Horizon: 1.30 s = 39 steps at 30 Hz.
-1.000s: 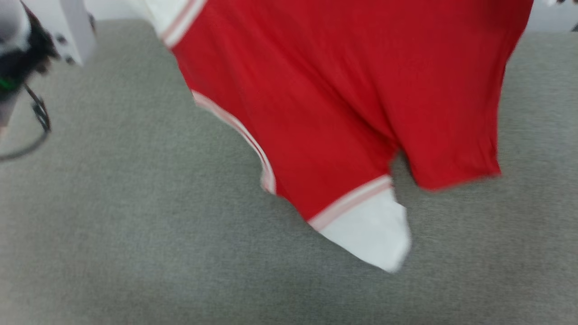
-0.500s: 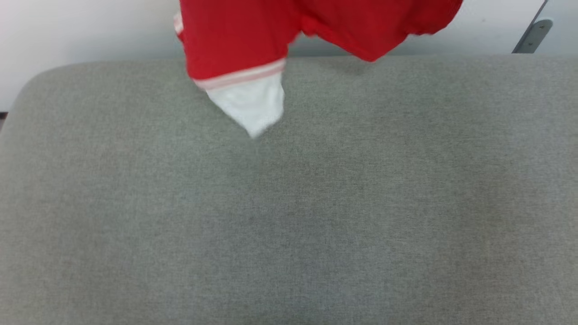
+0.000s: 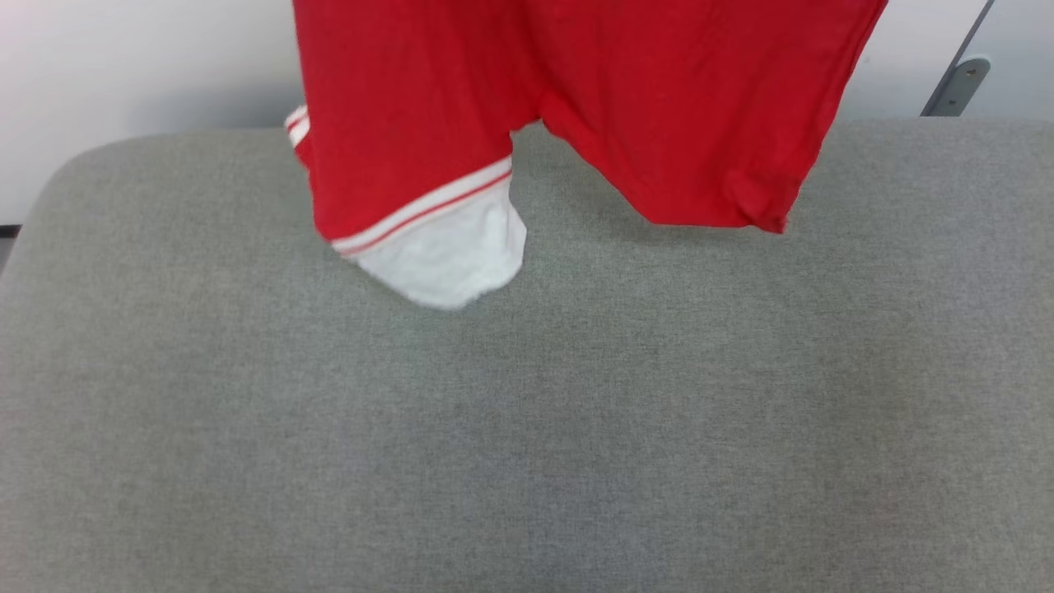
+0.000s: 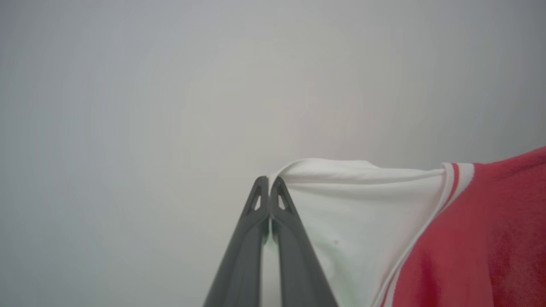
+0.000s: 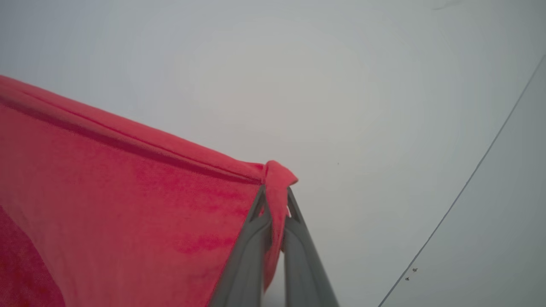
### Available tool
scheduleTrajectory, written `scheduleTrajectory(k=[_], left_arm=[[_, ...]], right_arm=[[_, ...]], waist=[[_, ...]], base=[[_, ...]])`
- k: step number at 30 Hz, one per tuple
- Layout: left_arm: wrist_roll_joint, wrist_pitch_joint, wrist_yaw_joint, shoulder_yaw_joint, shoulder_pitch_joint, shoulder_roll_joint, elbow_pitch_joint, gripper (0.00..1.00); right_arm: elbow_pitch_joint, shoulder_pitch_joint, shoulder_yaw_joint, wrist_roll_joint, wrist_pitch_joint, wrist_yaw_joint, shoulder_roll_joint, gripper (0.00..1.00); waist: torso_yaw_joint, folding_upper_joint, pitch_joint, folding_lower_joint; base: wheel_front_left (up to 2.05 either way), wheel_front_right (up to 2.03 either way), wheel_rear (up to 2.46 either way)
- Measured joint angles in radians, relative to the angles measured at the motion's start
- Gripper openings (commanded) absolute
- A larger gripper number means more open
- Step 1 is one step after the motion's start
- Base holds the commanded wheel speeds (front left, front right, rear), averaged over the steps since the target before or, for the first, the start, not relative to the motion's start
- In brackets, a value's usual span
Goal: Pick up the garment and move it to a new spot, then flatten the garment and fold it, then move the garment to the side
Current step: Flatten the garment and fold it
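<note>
Two grips noted: left gripper (image 4: 268,183) pinched shut on the white sleeve end (image 4: 354,204) of the bright red soft-cloth shirt (image 3: 576,107), right gripper (image 5: 276,196) likewise on a red corner. Shirt hangs spread over the grey fabric surface (image 3: 527,428), far side, presumably for flattening.

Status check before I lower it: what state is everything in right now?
Bright red soft-cloth shirt with white sleeve ends: lifted, unfolded, hanging between both grippers.
Left gripper: fingers shut on one white sleeve end.
Right gripper: fingers shut on a red edge of the shirt.
Hanging white sleeve end: lowest part, contact with the surface unclear.
Grey fabric surface: flat, beneath the shirt.
</note>
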Motion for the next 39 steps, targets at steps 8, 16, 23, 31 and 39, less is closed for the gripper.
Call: scheduleTrajectory(k=[8,16,23,31,39], left_arm=[[-0.009,-0.027,-0.012,-0.031,-0.061,-0.007,0.041,0.00],[0.036,-0.157,-0.012,-0.042,-0.211,-0.047,0.111,0.00],[0.064,-0.343,-0.003,-0.023,-0.348,-0.104,0.177,0.00],[0.053,-0.488,-0.007,-0.015,-0.353,-0.151,0.226,0.00],[0.028,-0.495,-0.012,-0.067,-0.245,-0.182,0.275,0.00]], right_arm=[[-0.028,-0.007,-0.041,-0.013,0.019,0.000,0.008,0.00],[-0.007,-0.104,-0.102,-0.144,-0.116,0.000,0.036,0.00],[0.053,-0.224,-0.163,-0.335,-0.323,0.000,0.060,0.00],[0.166,-0.285,-0.219,-0.520,-0.454,0.000,0.073,0.00],[0.307,-0.264,-0.237,-0.565,-0.463,0.000,0.106,0.00]], waist=[[0.005,0.0000,0.052,0.0000],[0.005,0.0000,0.179,0.0000],[0.007,0.0000,0.328,0.0000],[0.027,0.0000,0.488,0.0000],[0.075,0.0000,0.575,0.0000]], base=[[0.00,0.00,0.00],[0.00,0.00,0.00],[0.00,0.00,0.00],[0.00,0.00,0.00],[0.00,0.00,0.00]])
